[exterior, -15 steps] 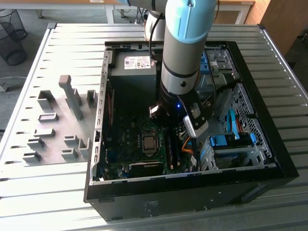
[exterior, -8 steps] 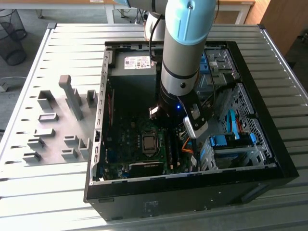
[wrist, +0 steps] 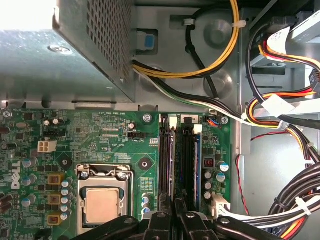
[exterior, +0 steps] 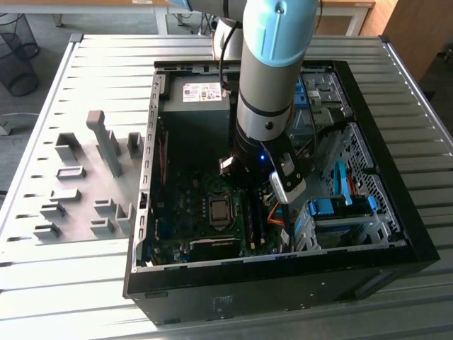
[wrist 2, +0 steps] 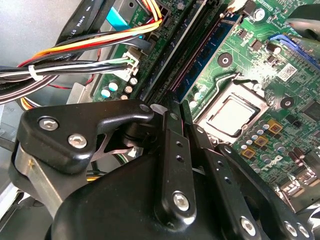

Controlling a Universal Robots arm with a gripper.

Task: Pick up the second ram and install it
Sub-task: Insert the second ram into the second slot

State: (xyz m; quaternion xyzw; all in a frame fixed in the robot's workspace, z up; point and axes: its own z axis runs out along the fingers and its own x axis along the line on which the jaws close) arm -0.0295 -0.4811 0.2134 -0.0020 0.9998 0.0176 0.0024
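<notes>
The black claw (wrist: 172,220) hangs low inside the open black computer case (exterior: 396,251), directly over the green motherboard (wrist: 100,135) and its row of long black memory slots (wrist: 166,160). In both wrist views its two fingers (wrist 2: 175,150) stand close together with a narrow gap between them, and whether anything is pinched there cannot be told. The thin blue circuit-board memory stick (wrist: 197,165) stands upright in a slot on the side nearest the square silver processor (wrist: 101,205), just beside the fingertips; in the second wrist view it (wrist 2: 212,42) runs away from the claw as a long blue strip. Bundles of yellow, orange, red and black cables (wrist: 280,112) lie next to the slots.

In the exterior view the grey and light-blue arm (exterior: 272,71) reaches down into the case, which lies on a ribbed grey metal counter (exterior: 78,283). On that view's left a grey holder plate with upright blocks (exterior: 85,191) lies beside the case. Light-blue plastic drive clips (exterior: 333,207) sit at the case's right side.
</notes>
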